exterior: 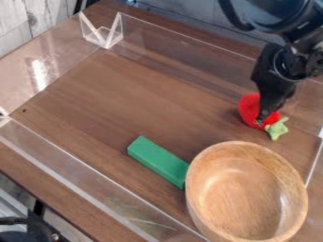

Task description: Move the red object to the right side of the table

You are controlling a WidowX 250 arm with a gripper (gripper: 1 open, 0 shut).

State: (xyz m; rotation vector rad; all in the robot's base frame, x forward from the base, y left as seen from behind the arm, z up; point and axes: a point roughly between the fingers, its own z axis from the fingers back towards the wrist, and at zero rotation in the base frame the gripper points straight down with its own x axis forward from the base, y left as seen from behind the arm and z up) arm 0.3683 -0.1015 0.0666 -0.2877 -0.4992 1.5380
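Note:
The red object point(251, 107), a small strawberry toy with a light green leafy cap point(277, 128), lies on the right part of the dark wooden table point(139, 90), close to the right acrylic wall. My black gripper point(267, 115) comes down from the upper right and stands right over it. Its fingers are closed against the red body and hide the toy's right half. The toy's underside appears to rest at table level.
A round light wooden bowl point(240, 145) sits at the front right, just in front of the toy. A flat green block point(158, 159) lies left of the bowl. Clear acrylic walls point(51, 156) edge the table, with a clear corner piece point(101, 30) at the back left.

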